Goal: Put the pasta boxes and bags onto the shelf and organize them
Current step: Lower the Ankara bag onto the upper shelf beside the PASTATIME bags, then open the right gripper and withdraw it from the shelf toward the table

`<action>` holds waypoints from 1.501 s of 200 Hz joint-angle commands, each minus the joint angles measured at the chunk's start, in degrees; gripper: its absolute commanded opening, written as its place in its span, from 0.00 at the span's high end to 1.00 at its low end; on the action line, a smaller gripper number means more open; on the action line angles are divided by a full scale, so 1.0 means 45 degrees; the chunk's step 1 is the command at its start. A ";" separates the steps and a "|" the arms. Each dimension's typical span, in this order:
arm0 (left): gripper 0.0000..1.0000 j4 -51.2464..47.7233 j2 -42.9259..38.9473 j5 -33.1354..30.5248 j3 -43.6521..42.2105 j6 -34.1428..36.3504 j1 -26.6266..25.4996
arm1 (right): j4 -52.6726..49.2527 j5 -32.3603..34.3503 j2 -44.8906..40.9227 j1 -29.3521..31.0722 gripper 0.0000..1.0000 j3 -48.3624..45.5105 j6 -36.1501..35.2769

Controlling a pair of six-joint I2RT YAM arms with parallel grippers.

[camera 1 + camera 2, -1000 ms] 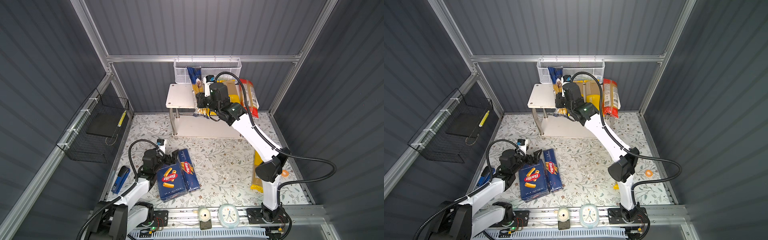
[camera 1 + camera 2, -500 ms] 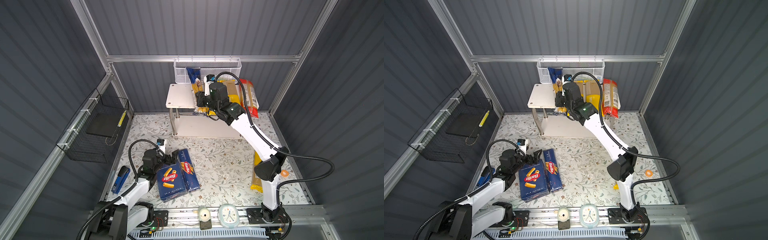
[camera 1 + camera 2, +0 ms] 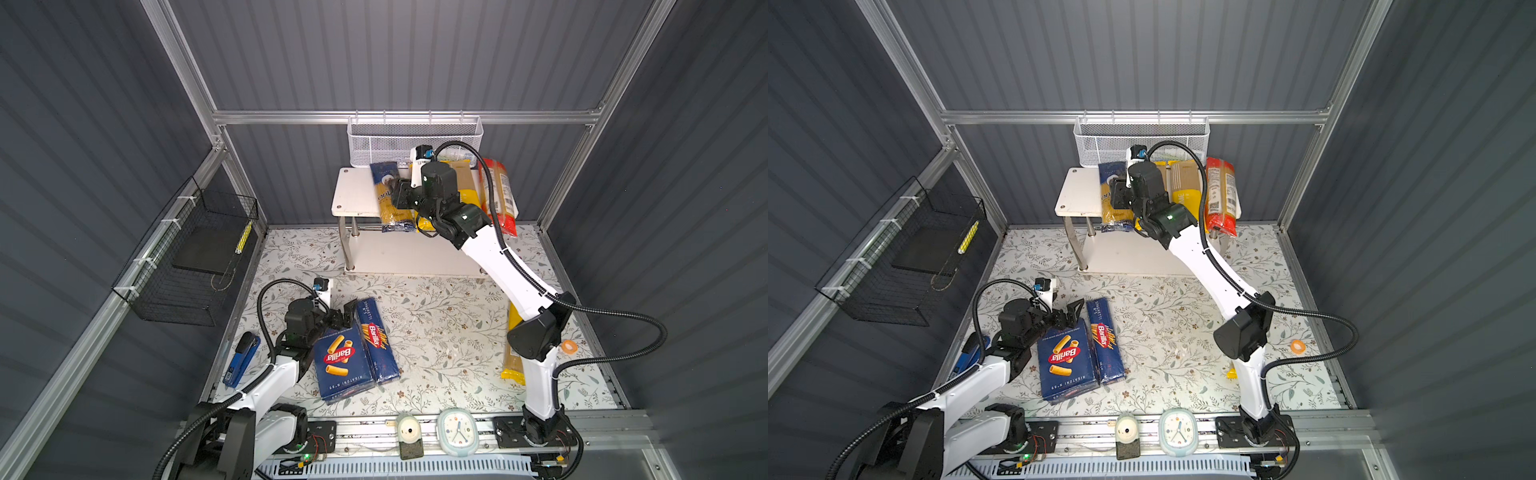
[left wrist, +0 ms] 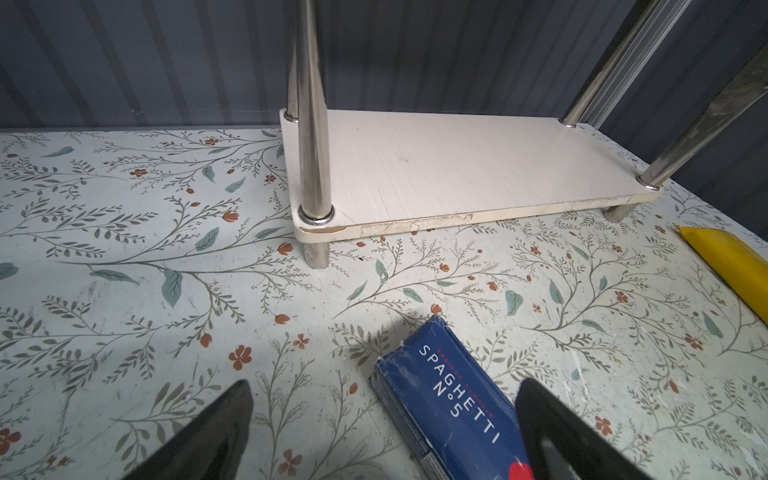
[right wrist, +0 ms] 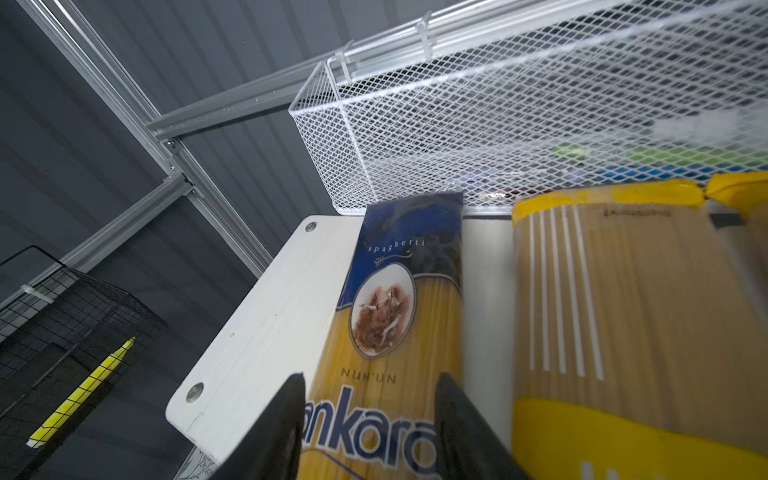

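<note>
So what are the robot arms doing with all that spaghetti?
They're tidying pasta onto the white shelf. The right gripper is up at the top board, its fingers on either side of a yellow and dark blue bag lying there, with other bags next to it. The left gripper is open and hovers at the end of two blue boxes on the flowery table. A yellow bag lies down there too.

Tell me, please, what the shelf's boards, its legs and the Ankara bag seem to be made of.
Shelf boards: probably laminated particleboard, matte white; the chipped front edge bares a tan core. Legs: polished metal tube, mirror-like reflections. Ankara bag: glossy plastic film, partly clear, since spaghetti strands show through.
</note>
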 commanded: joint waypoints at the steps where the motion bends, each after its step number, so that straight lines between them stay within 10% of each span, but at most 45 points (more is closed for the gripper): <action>1: 0.00 -0.0108 -0.0009 0.0008 0.0239 0.0193 0.0011 | 0.0091 -0.0565 -0.0868 0.0027 0.47 0.0319 -0.0486; 110: 0.00 -0.0146 -0.0045 -0.0054 0.0237 0.0229 0.0009 | -0.2571 -0.1769 -0.4507 0.1828 0.41 -0.3252 -0.1815; 158: 0.00 0.0091 -0.0635 0.0107 -0.0109 0.0096 -0.0005 | 0.0856 -0.0965 -0.9595 0.1834 0.38 -1.0729 -0.2157; 195: 0.00 -0.0239 -0.1144 0.0907 0.0089 0.0075 -0.0018 | -0.0678 0.1120 -1.2877 0.1767 0.32 -1.4170 -0.1661; 300: 0.00 0.0223 0.0318 0.1289 0.0363 -0.0090 -0.0013 | -0.2732 0.2461 -1.6209 -0.3341 0.01 -1.9768 0.3185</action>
